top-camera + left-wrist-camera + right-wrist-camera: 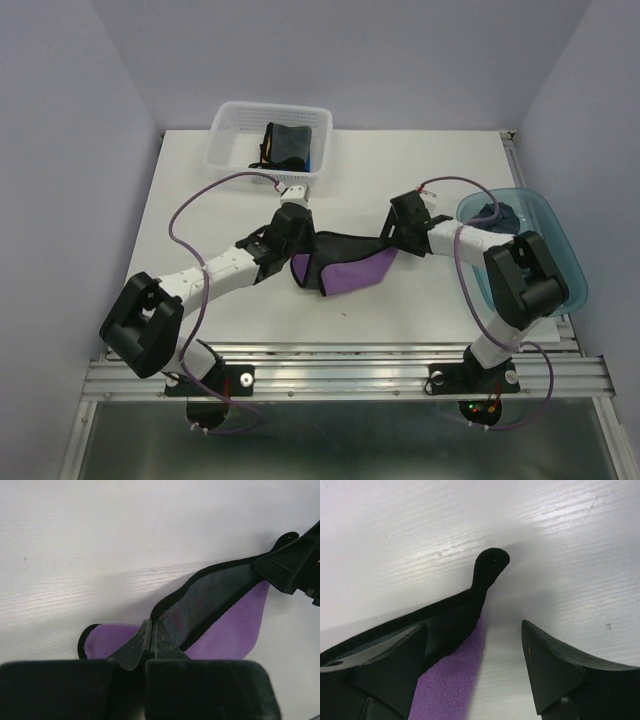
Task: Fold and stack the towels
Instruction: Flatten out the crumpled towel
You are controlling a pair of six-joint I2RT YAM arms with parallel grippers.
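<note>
At the table's (420,160) far left, a white mesh basket (225,135) holds folded towels (287,146), dark with blue and yellow edges showing. Nearer, the left arm stretches low from its base toward the centre. Its left claw (151,629) is pinched tight on the left end of the purple towel (348,272), which lies rumpled mid-table, a dark face folded over the purple. The right claw (474,630) stands wide at the towel's right corner, cloth against one finger only. The right arm's elbow rises over the blue tub (565,250), a dark towel (497,214) inside.
</note>
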